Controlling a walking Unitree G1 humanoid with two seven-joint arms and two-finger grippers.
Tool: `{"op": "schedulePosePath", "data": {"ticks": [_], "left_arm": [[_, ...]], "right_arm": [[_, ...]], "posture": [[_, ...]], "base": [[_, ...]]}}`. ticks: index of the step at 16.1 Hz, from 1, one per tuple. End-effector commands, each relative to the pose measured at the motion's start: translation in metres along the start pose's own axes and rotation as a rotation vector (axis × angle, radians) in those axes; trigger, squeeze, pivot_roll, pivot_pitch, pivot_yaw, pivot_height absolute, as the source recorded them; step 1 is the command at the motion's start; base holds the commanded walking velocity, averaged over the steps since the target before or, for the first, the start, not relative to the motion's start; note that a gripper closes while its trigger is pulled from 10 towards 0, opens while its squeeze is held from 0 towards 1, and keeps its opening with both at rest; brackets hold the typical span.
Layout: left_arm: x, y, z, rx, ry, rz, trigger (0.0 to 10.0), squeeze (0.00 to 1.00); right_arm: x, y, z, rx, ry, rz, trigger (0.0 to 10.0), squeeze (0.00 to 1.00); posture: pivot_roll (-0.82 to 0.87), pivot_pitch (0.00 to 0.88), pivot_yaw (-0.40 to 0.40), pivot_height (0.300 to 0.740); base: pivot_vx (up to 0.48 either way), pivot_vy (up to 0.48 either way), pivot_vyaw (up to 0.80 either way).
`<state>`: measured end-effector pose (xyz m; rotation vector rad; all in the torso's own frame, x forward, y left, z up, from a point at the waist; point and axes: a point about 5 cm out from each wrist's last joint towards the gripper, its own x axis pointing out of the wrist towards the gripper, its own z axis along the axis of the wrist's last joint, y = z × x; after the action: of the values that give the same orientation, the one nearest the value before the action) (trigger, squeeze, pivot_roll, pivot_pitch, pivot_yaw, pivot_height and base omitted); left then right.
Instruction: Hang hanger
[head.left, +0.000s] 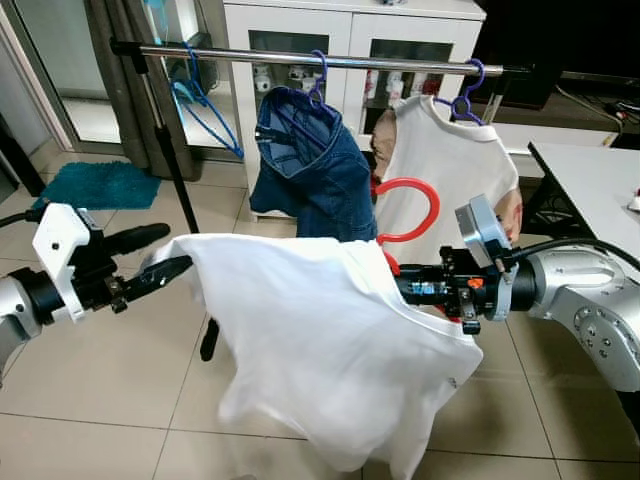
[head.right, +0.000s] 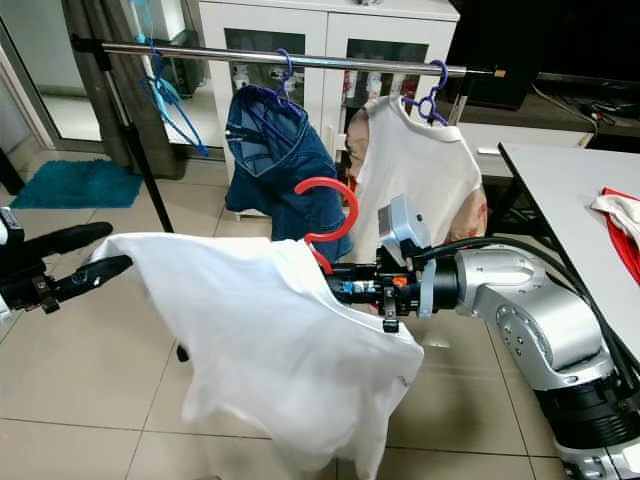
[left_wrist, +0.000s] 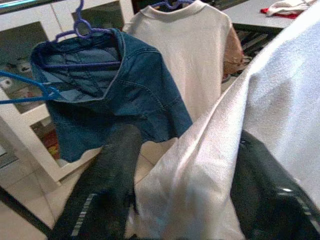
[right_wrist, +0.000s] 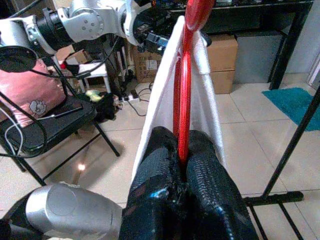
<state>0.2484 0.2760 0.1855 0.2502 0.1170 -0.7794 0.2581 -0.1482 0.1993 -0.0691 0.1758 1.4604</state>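
A: What has the right gripper (head.left: 400, 290) got?

B: Its two fingers are pressed tight together on the red hanger (head.left: 408, 210), low on the stem; the right wrist view shows the red bar pinched between the pads. The hanger carries a white shirt (head.left: 320, 340).

A: And the left gripper (head.left: 160, 255)?

B: Its fingers stand apart, and the shirt's far shoulder lies between them. The cloth passes behind the lower one. It looks like a prop, spreading the shirt so it doesn't slide off or bunch.

A: Where is the hanger relative to the rail (head.left: 320, 60)?

B: Below it and nearer the robot, apart from it. It sits in front of the jeans (head.left: 310, 160) and the pale top (head.left: 450, 170) already hanging there.

A: Which way does it point?

B: The hook rises and curls over toward the robot's left, its open side down. The long axis, shoulder to shoulder, seems to run across from one gripper to the other, roughly along the rail.

A: So why that hold?

B: Probably so the hook stays free to go over the rail. There seems to be bare rail between the blue hangers (head.left: 205, 100) and the jeans.
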Motion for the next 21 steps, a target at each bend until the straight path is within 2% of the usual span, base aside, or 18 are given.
{"op": "schedulePosePath", "data": {"ticks": [1, 6, 11, 17, 21], "left_arm": [[0.002, 0.0, 0.0, -0.009, 0.003, -0.028, 0.0, 0.0], [-0.001, -0.004, -0.007, -0.046, 0.022, -0.061, 0.0, 0.0], [0.001, -0.004, -0.009, -0.051, 0.03, -0.047, 0.0, 0.0], [-0.001, -0.001, -0.008, -0.056, -0.015, 0.009, 0.0, 0.0], [-0.005, 0.005, -0.01, -0.054, -0.041, 0.097, 0.0, 0.0]], "right_arm": [[-0.003, 0.0, 0.01, -0.05, -0.013, 0.005, 10.0, 0.0], [-0.001, 0.0, 0.011, -0.055, -0.023, 0.009, 10.0, 0.0], [-0.002, -0.001, 0.011, -0.051, -0.028, 0.003, 10.0, 0.0], [-0.003, 0.001, 0.012, -0.049, -0.036, 0.007, 10.0, 0.0], [-0.005, 0.001, 0.012, -0.044, -0.041, -0.006, 10.0, 0.0]], "posture": [[-0.11, 0.0, 0.014, 0.74], [-0.11, 0.0, 0.013, 0.74], [-0.11, 0.0, 0.009, 0.74], [-0.11, 0.0, -0.005, 0.74], [-0.11, 0.0, -0.003, 0.74]], "base": [[0.0, 0.0, 0.0], [0.0, 0.0, 0.0], [0.0, 0.0, 0.0], [0.0, 0.0, 0.0], [0.0, 0.0, 0.0]]}}
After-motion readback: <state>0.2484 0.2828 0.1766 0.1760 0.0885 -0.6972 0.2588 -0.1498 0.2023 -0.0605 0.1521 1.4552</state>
